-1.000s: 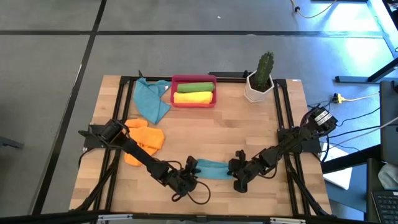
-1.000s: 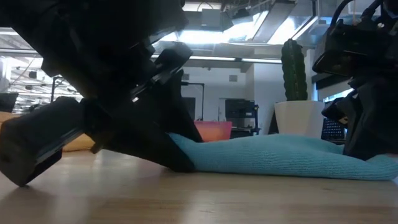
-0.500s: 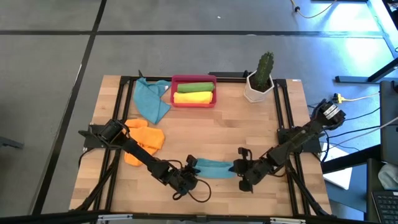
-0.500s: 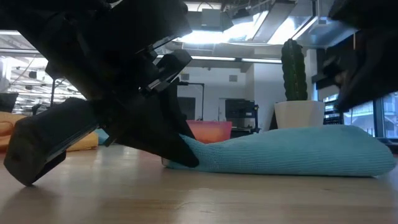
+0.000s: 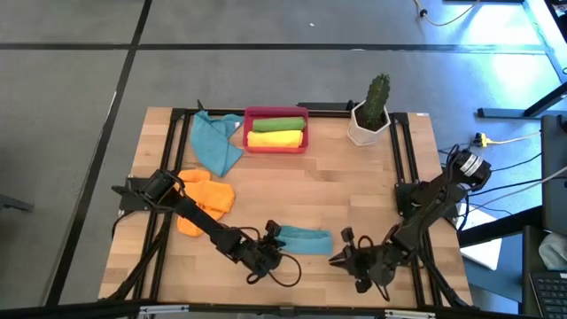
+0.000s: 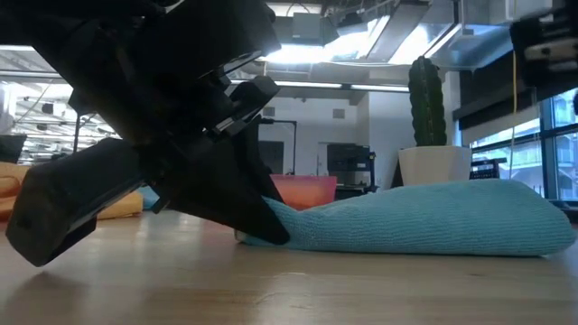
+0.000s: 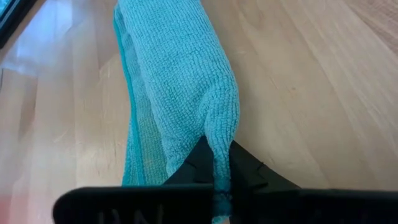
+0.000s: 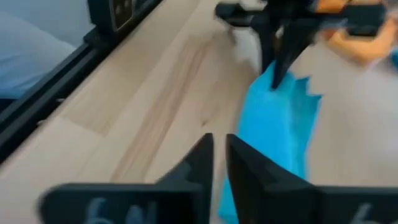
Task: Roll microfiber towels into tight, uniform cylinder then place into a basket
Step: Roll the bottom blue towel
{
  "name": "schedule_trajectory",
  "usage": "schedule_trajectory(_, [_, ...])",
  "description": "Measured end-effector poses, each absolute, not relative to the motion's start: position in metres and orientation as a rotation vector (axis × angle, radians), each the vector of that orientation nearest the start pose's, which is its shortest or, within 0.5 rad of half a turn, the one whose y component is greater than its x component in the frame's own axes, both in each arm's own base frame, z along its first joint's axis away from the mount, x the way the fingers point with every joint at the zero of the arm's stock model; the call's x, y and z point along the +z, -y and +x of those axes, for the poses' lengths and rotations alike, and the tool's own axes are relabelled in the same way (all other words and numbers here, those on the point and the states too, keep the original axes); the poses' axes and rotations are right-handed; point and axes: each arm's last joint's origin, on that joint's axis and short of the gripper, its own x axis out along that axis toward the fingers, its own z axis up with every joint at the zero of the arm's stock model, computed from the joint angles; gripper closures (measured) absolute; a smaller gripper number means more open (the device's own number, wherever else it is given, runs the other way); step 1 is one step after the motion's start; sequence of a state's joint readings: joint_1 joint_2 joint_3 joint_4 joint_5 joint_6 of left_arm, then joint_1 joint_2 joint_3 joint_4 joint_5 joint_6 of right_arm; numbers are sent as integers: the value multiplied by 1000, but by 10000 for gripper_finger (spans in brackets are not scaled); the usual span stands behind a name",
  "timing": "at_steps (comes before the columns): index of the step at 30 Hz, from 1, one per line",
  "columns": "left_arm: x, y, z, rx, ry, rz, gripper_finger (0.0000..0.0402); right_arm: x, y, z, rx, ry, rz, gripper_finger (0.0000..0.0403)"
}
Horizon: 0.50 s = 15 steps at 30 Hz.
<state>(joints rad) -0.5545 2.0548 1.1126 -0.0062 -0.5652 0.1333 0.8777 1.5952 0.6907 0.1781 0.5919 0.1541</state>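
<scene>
teal towel (image 5: 305, 240) lies as a narrow folded strip near the front edge of the table (image 5: 345, 182), between the two arms, flat but puffy in the low view, not yet a cylinder. left gripper (image 5: 270, 241) is clenched on the strip's left end; the left wrist view shows a pinch of cloth pulled up between its closed fingers. right gripper (image 5: 344, 257) sits just beside the strip's right end, apart from it, holding nothing; its fingers (image 8: 202, 163) stand close together with a slim gap. judgement: the step in hand is starting the roll. to do it well, the first turn should be small and tight, edges square to the strip's length, free end pressed down so it does not drag. risk: a corner pinch may twist the strip and give a cone. farther back, the red basket (image 5: 249, 144) at the rear holds a green roll (image 5: 277, 124) and a yellow roll (image 5: 275, 138). a loose teal towel (image 5: 215, 142) lies just beside it, an orange towel (image 5: 207, 199) at the left side, a cactus pot (image 5: 368, 123) at the rear right.
</scene>
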Motion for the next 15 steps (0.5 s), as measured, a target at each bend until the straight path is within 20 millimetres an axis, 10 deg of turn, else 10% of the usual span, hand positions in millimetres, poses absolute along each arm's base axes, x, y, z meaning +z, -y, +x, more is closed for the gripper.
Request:
schedule_trajectory(9, [99,192,339,-47,-809,618,399,140,-216,207,242,-609,-359,174])
schedule_trajectory(15, [99,191,340,-49,-813,600,399,134,-235,225,161,-755,-572,163])
